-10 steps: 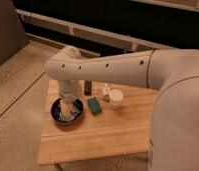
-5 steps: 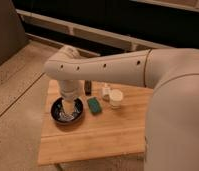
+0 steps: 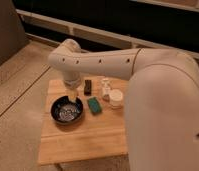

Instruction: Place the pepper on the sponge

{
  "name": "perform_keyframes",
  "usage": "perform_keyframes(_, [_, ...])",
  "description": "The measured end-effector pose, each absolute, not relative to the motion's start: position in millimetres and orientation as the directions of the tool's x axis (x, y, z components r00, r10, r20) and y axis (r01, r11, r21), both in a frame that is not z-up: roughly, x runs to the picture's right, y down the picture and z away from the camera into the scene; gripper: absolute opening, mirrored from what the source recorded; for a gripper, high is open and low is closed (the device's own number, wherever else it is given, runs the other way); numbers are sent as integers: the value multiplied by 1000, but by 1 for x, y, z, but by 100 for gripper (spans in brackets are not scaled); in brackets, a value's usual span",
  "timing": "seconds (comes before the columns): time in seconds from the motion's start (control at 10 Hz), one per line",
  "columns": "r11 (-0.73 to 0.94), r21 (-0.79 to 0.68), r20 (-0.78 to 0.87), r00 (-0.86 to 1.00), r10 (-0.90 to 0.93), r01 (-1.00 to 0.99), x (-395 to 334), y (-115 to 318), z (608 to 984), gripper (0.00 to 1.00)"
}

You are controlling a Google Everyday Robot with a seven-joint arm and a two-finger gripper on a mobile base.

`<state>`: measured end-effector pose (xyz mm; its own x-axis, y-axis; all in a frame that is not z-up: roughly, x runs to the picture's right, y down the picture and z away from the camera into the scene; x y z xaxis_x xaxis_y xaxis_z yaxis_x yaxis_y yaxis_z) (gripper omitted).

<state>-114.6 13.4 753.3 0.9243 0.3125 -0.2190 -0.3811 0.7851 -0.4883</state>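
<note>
The teal-green sponge (image 3: 94,105) lies flat on the wooden table (image 3: 88,137), just right of a dark bowl (image 3: 67,111). My gripper (image 3: 72,93) hangs from the white arm over the bowl's far rim, a short way left of the sponge and not touching it. The pepper is hidden; I cannot make it out in the bowl or at the gripper. The bowl's inside shows only pale markings.
A dark upright block (image 3: 87,86) stands behind the sponge. To its right are a small clear shaker (image 3: 105,88) and a white round cup (image 3: 115,98). My bulky white arm (image 3: 163,100) covers the table's right side. Speckled floor surrounds the table.
The gripper has shifted slightly back and right, toward the dark block. The objects on the table have not moved.
</note>
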Motion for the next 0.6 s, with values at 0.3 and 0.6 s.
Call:
perform_keyframes(0.3, [777, -521, -191, 936, 297, -353, -119, 12, 776, 65])
perform_keyframes(0.6, [772, -524, -192, 933, 305, -360, -117, 13, 778, 65])
